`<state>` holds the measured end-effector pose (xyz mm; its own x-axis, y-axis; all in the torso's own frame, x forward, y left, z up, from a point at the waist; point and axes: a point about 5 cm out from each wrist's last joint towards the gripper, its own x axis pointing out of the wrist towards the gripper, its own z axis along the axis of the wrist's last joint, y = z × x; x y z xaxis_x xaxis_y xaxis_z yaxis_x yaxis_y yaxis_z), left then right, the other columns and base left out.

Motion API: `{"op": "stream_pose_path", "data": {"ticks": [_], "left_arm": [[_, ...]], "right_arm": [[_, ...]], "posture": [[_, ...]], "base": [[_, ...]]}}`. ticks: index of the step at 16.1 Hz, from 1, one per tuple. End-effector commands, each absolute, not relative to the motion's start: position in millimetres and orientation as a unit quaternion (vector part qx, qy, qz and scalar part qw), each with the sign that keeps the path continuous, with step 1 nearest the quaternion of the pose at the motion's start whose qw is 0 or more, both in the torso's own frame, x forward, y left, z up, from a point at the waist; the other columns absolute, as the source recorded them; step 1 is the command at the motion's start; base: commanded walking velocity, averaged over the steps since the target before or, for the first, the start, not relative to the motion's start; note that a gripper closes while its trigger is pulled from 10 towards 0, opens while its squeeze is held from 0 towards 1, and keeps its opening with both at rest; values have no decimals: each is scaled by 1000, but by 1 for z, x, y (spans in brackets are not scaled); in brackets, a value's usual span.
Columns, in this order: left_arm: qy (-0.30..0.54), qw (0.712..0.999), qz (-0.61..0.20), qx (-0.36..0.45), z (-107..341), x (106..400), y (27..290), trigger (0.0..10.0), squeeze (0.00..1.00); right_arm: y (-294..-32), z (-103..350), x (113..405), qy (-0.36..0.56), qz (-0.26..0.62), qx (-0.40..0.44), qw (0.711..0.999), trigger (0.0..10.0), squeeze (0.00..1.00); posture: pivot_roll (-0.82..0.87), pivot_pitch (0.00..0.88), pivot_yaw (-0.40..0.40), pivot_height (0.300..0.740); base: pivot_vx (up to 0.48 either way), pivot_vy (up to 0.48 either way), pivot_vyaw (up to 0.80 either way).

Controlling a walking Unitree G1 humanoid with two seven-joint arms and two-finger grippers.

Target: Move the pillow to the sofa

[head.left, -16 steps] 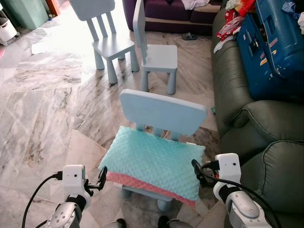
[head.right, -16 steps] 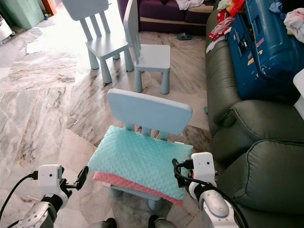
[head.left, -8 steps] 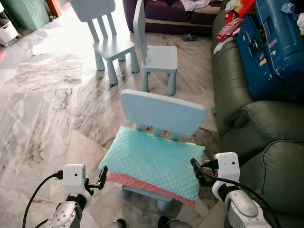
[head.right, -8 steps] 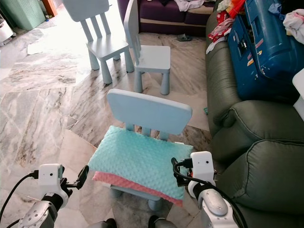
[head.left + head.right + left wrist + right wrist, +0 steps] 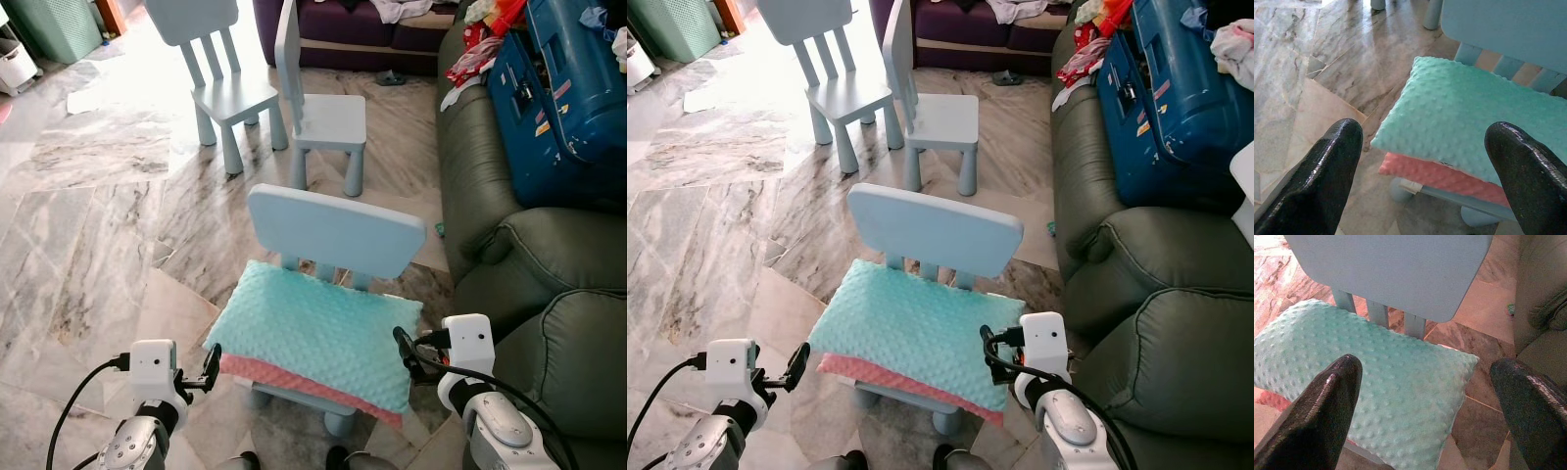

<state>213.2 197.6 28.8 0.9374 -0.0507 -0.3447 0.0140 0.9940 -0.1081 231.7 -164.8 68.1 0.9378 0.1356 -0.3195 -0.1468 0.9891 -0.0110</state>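
Left eye view: pillow [image 5: 313, 333] on chair [image 5: 336, 230], grippers flanking

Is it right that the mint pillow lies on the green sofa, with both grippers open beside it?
Not quite: the pillow lies on the blue chair, as the left eye view shows, not the sofa. Left gripper and right gripper are open beside it.

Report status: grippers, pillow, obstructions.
Left gripper and right gripper open, flanking the pillow, neither gripping it. Pillow flat on small blue chair. Sofa to the right; blue case occupies its far cushions.
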Motion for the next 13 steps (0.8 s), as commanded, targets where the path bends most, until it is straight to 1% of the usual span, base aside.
{"op": "stream_pose_path", "data": {"ticks": [1,4,10,13], "left_arm": [[189,981,-11,-47,24,208,200,10000,0],[189,981,-12,-47,24,208,199,10000,0],[188,981,-11,-47,24,209,199,10000,0],[188,981,-12,-47,24,209,199,10000,0]], "right_arm": [[-165,65,228,171,70,-19,983,10000,0],[-165,64,228,171,71,-19,982,10000,0],[-165,65,229,170,71,-22,983,10000,0],[-165,65,229,170,70,-22,983,10000,0]], "posture": [[-43,205,9,740],[-45,206,9,740],[-46,205,7,655],[-46,206,7,630]], "base": [[0,0,0],[0,0,0],[0,0,0],[0,0,0]]}}
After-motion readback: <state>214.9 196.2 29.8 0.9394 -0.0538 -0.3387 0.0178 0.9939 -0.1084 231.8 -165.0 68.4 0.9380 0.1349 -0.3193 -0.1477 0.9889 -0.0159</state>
